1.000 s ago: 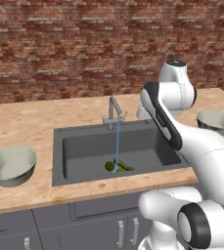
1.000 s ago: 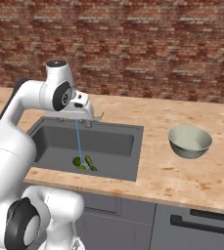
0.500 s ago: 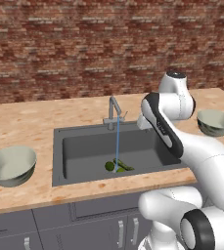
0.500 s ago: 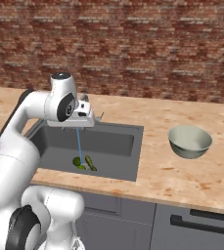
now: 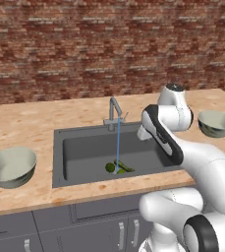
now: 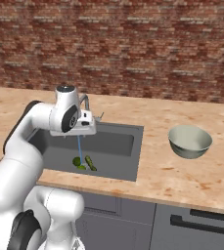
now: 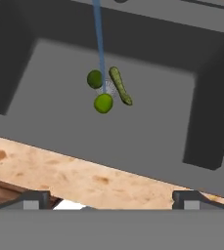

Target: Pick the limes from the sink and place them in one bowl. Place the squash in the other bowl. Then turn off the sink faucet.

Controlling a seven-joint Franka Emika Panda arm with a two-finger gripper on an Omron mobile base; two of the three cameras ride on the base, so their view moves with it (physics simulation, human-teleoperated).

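Light: bright, even, no clear source.
Shadows: soft, deepest along the inner walls of the dark grey rectangular sink basin (image 7: 206,97).
Glare: faint sheen on the glossy white robot arm (image 5: 202,162).
Sharpness: crisp render, slightly coarse edges.

We see the arm (image 5: 165,138) has swung lower and nearer the sink's (image 5: 84,147) front. Our gripper (image 6: 86,128) has opened slightly wider above the basin.

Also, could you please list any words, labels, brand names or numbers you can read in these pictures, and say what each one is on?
None: no readable text anywhere.
The two bowls, sink, faucet, brick wall, wooden counter and cabinet fronts carry no markings; the robot arm has small markings too blurred to read.
The limes and squash bear no stickers.
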